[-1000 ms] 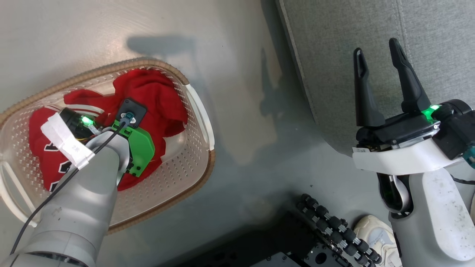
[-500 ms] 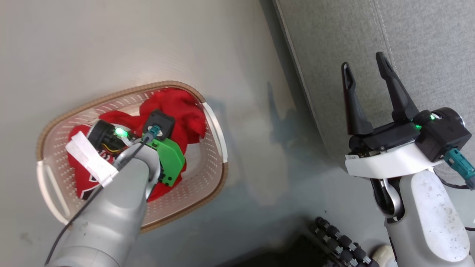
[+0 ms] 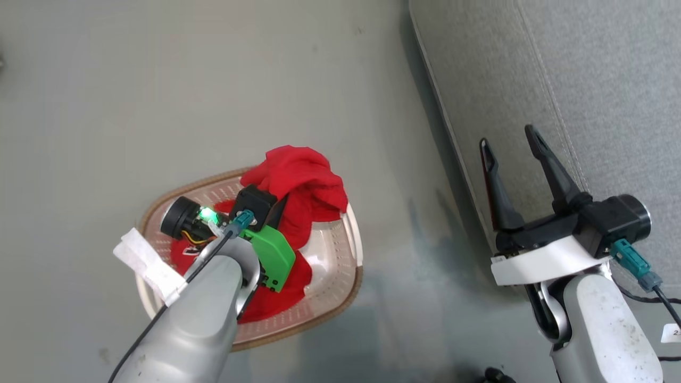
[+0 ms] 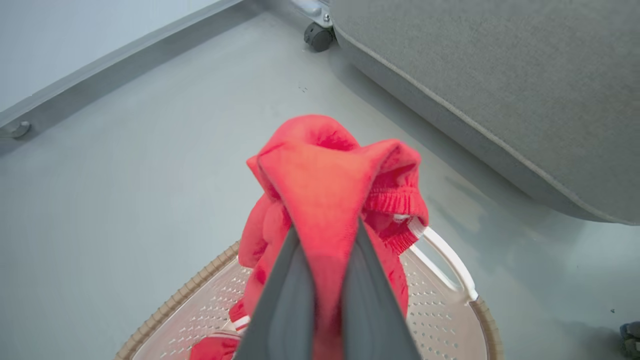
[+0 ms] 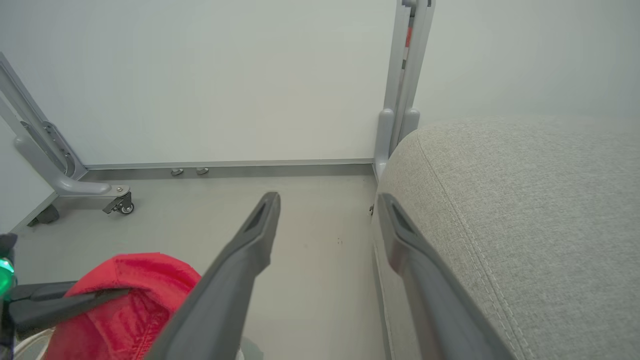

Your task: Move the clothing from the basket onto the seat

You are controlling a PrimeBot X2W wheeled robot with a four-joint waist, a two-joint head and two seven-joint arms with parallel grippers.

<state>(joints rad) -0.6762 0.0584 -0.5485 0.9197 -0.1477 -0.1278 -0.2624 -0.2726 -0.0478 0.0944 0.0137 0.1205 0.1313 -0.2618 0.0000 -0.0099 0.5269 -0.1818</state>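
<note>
Clothing [image 4: 325, 190] red, one bunched piece pinched in left tool [image 4: 326, 227], fingers pressed together on it, hanging above one white basket [image 3: 340, 303], more red cloth lying inside, right tool [image 3: 508, 136] spread, near one grey seat [image 3: 585, 80], smooth grey floor [image 3: 159, 80], pale wall [image 5: 225, 75].

We see soft red clothing [image 4: 325, 185]. The dotted white plastic basket [image 4: 440, 320] has a brown woven rim. The fabric seat [image 4: 500, 75] is grey.
</note>
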